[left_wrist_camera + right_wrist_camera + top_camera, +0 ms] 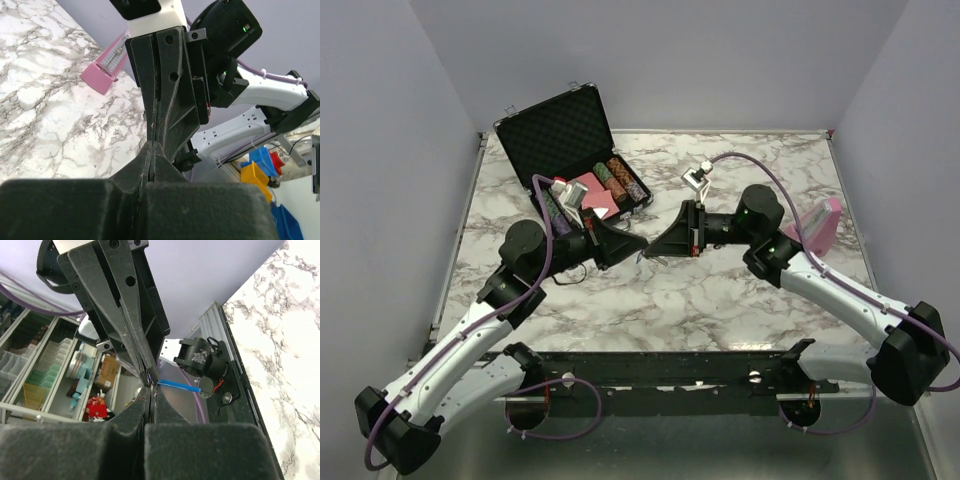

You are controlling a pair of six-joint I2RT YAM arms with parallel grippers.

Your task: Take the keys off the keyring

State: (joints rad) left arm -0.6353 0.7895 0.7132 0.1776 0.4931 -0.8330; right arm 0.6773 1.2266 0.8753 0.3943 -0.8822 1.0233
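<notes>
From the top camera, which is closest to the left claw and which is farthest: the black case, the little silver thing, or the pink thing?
1. The little silver thing, right at the left claw's tip.
2. The black case, just behind the left claw, a bit left.
3. The pink thing, far off by the table's right edge.

Overhead on table [720,300], wrist cameras close, facing each other

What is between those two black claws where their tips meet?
A thin bright blue piece juts out where the left gripper and right gripper meet; the right wrist view shows it.
</notes>
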